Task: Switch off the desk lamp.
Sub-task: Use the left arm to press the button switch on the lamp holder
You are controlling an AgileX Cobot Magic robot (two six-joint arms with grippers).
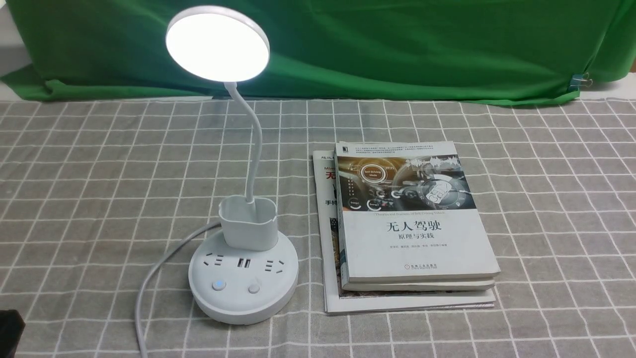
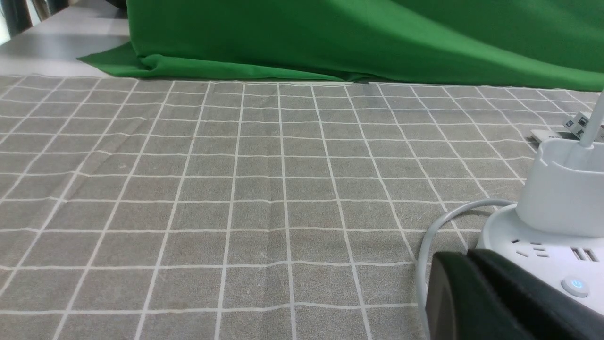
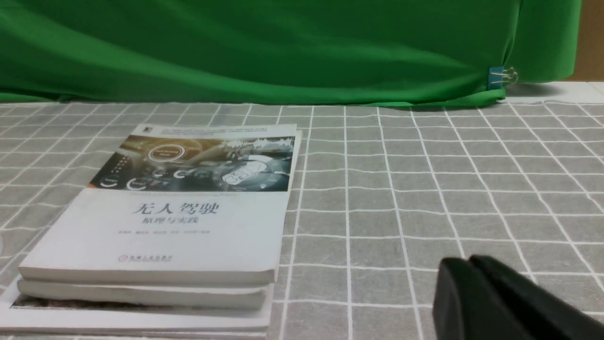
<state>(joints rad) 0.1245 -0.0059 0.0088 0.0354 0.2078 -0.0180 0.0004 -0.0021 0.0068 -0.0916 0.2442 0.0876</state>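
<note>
We see that the desk lamp (image 1: 243, 278) is shining and stands on the surface (image 1: 99, 199), to the left of the books (image 1: 417, 223), while our left claw (image 2: 465, 257) and our right claw (image 3: 465, 262) are both pressed together.

A stack of books (image 1: 417, 223) is laid on the table's checked tablecloth (image 1: 556, 223), near the middle of the table's far edge but set in from it. The top book's white cover is printed with a car dashboard photo. Beyond the far edge, a green cloth (image 1: 397, 49) is hung, gripped by a blue binder clip (image 1: 577, 82) near the table's far right corner.
</note>
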